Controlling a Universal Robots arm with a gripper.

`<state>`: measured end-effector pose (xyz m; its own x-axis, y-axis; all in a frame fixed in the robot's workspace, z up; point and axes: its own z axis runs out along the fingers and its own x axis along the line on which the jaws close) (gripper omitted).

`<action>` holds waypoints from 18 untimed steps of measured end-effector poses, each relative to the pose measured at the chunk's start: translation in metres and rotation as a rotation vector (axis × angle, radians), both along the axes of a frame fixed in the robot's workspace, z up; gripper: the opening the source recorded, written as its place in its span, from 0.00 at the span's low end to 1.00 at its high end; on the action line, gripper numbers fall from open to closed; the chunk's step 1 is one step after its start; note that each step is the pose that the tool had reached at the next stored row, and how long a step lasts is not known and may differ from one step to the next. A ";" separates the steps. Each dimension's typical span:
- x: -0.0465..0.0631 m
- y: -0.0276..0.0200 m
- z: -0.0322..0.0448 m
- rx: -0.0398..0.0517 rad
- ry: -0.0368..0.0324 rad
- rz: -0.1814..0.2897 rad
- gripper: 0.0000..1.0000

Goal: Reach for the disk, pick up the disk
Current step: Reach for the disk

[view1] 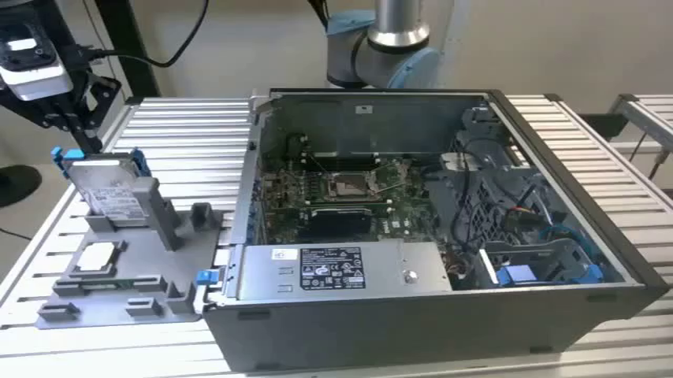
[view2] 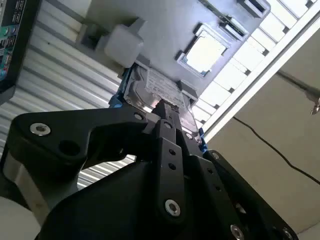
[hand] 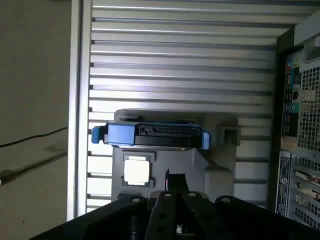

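The disk (view1: 109,191) is a silver drive with a white label in a blue bracket. It stands on edge in a grey holder (view1: 126,276) at the exterior view's left. My gripper (view1: 79,130) hangs just above its top edge, apart from it, fingers drawn together with nothing between them. In the first wrist view the disk (hand: 152,135) shows edge-on beyond my fingertips (hand: 175,178). In the second wrist view the disk (view2: 159,89) lies right past the gripper (view2: 164,114).
A small square silver chip (view1: 97,256) sits in the same holder, in front of the disk. An open computer case (view1: 442,236) with a grey box bearing a black label (view1: 328,271) stands to the exterior view's right. All rests on a slatted metal table (view1: 179,134).
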<state>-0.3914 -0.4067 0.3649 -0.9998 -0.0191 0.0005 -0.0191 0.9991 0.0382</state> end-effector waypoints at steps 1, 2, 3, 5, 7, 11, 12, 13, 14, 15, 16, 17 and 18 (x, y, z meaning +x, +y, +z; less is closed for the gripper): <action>0.000 0.0000 0.0000 0.0000 0.0000 0.000 0.00; 0.000 0.0000 0.0000 0.0000 0.0000 0.000 0.00; 0.000 0.0000 0.0000 0.0000 0.0000 0.000 0.00; 0.000 0.0000 0.0000 0.0000 0.0000 0.000 0.00; 0.000 0.0000 0.0000 0.0000 0.0000 0.000 0.00; 0.000 0.0000 0.0000 0.0000 -0.0001 0.000 0.00; 0.000 0.0000 0.0000 0.0000 0.0000 0.000 0.00; 0.000 0.0000 0.0000 0.0000 0.0000 0.000 0.00; 0.000 0.0004 0.0000 0.0000 0.0000 0.000 0.00; 0.000 0.0014 0.0001 -0.0002 0.0001 0.000 0.00; 0.000 0.0033 0.0000 0.0000 0.0000 0.000 0.00; 0.000 0.0056 0.0001 -0.0001 0.0001 0.000 0.00; 0.000 0.0077 0.0000 0.0000 0.0001 0.000 0.00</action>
